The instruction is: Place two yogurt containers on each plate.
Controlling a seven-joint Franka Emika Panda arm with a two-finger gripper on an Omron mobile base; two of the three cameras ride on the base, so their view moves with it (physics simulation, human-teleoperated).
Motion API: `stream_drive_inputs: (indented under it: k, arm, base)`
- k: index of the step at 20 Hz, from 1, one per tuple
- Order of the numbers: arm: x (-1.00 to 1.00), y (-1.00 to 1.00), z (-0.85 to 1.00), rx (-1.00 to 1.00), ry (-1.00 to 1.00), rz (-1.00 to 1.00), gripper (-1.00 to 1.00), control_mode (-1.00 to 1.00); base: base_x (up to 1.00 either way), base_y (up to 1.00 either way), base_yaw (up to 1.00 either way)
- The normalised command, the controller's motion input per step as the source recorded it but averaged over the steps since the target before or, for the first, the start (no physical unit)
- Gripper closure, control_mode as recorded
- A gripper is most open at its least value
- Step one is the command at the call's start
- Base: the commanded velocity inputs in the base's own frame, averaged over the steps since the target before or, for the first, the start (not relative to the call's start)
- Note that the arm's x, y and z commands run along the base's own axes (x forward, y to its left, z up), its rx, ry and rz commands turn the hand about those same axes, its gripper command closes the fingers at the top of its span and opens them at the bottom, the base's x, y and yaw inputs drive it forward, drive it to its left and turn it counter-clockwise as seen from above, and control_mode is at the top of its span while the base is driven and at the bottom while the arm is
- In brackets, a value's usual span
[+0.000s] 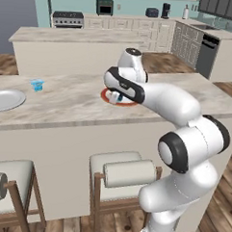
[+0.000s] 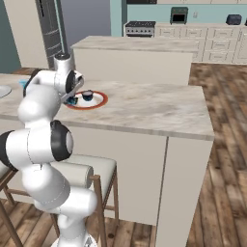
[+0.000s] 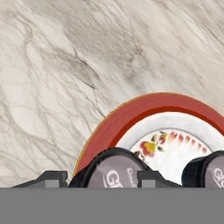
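On the marbled kitchen table, the arm bends low over the red-rimmed plate (image 3: 131,114), its fingers (image 3: 151,178) spread around a dark yogurt cup (image 3: 114,170), a second dark cup (image 3: 209,170) beside it on the plate.

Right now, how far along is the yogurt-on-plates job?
Done: one dark yogurt cup sits on the red-rimmed plate. In hand: a second dark cup lies between the fingertips of the gripper at that plate's edge; gripped or not, unclear. Left: the grey plate looks bare; a light blue cup stands on the counter nearby.
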Motion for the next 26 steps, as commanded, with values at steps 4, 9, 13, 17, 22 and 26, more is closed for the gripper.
stream_drive_inputs:
  k: [4,9,13,17,22,26]
  arm:
    - [0.07,-0.05,-0.12,0.0,-0.02,0.0,1.0,-1.0]
    - [0.08,-0.1,-0.12,0.0,-0.01,0.0,1.0,-1.0]
    - [0.04,-0.08,-0.06,0.0,-0.01,0.0,1.0,-1.0]
    - [0.03,-0.12,0.0,0.0,-0.01,0.0,1.0,-1.0]
    - [0.02,-0.16,0.0,0.0,-0.01,0.0,1.0,-1.0]
    - [0.0,-0.18,-0.05,0.0,0.0,0.0,1.0,-1.0]
  base:
    - [0.0,0.0,0.0]
    - [0.0,0.0,0.0]
    - [0.0,0.0,0.0]
    - [0.0,0.0,0.0]
    - [0.0,0.0,0.0]
    - [0.0,0.0,0.0]
